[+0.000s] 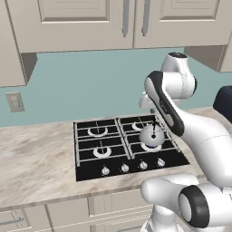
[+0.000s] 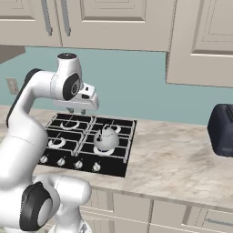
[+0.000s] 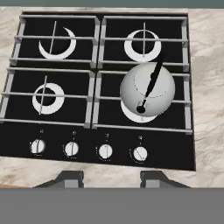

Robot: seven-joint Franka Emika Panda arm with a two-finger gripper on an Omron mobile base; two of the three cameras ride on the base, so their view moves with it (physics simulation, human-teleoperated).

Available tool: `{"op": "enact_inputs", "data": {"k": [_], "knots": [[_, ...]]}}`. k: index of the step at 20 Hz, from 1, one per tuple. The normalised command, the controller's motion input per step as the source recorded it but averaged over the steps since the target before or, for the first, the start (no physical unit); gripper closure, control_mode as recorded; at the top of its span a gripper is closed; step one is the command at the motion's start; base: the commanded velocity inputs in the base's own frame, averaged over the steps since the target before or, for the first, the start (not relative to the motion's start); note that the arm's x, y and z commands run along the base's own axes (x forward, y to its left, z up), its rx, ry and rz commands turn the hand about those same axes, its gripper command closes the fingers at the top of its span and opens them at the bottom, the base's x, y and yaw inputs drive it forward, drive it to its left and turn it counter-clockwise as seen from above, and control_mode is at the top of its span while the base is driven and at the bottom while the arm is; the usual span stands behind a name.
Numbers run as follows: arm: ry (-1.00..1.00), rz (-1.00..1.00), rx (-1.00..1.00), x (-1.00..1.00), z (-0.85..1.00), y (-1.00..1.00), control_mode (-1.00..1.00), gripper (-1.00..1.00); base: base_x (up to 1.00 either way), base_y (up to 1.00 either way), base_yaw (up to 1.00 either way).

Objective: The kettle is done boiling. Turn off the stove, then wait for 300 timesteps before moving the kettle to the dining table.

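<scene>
The stove (image 3: pixel 100 87) is lying in the marbled counter (image 3: pixel 210 87); the kettle (image 3: pixel 147 89) is sitting lidded on its front right burner, contents hidden; the gripper (image 3: pixel 111 178) is hovering above the knobs (image 3: pixel 105 151), jaws parted, holding nothing.

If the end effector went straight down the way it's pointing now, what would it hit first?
Probably the stove, near the knobs along its front edge, with the end effector held open above them. The kettle sits off to one side on the front right burner. Depth is hard to judge.

kettle (image 1: pixel 151 135) on front-right burner, stove (image 1: pixel 128 147) in marbled counter (image 1: pixel 36 163)
</scene>
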Motion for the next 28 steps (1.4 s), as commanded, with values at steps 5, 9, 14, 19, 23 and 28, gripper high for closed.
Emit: {"op": "enact_inputs", "data": {"k": [5, 9, 14, 19, 23, 28], "knots": [[0.0, 0.01, 0.0, -0.02, -0.01, 0.0, -1.0, -1.0, 0.0, 0.0, 0.0], [-0.01, 0.19, -0.06, -0.01, 0.0, 0.0, -1.0, -1.0, 0.0, 0.0, 0.0], [-0.07, 0.32, -0.16, -0.1, 0.0, 0.0, -1.0, -1.0, 0.0, 0.0, 0.0], [-0.07, 0.36, -0.16, -0.3, 0.0, 0.0, -1.0, -1.0, 0.0, 0.0, 0.0], [-0.08, 0.39, -0.04, -0.47, 0.0, 0.0, -1.0, -1.0, 0.0, 0.0, 0.0], [-0.03, 0.39, -0.03, -0.38, 0.04, 0.0, -1.0, -1.0, 0.0, 0.0, 0.0]]}}
